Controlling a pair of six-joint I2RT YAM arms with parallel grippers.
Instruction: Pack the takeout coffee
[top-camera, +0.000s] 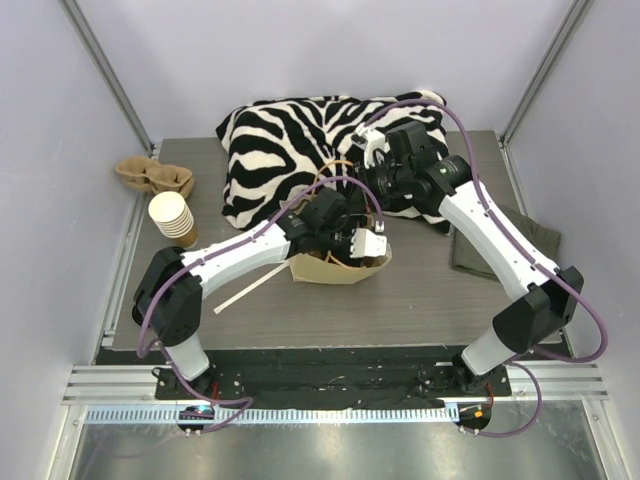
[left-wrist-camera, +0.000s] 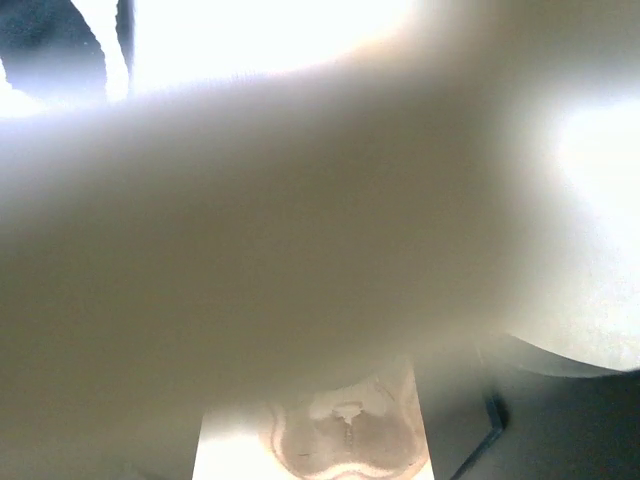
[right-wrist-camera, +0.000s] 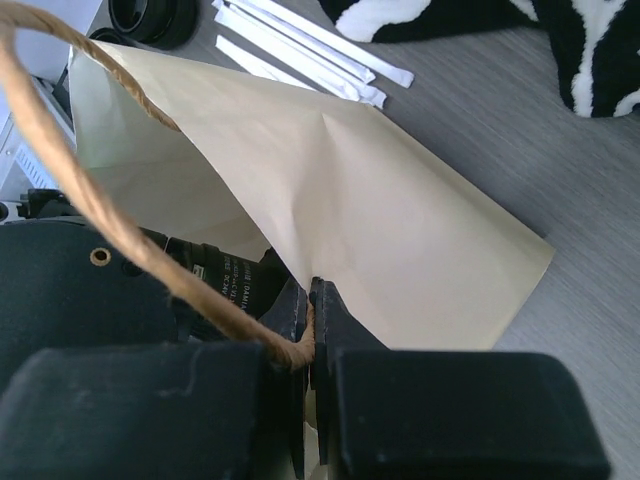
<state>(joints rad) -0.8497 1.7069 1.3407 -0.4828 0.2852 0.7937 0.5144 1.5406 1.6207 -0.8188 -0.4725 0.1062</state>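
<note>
Pinching, with right gripper (right-wrist-camera: 312, 325), the rim of a smooth, creased kraft bag (right-wrist-camera: 400, 230) beside its twisted paper-cord handle (right-wrist-camera: 80, 190). Cannot tell whether left gripper (top-camera: 345, 250), sunk in the bag mouth, is spread or gripping. Cannot see takeout coffee, so cannot tell its place

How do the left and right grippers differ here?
The right gripper is shut on the rim of the paper bag; the left gripper has its jaws hidden inside the bag. The right gripper is outside the bag, at its rim; the left gripper reaches into its mouth. Both are at one bag.
</note>
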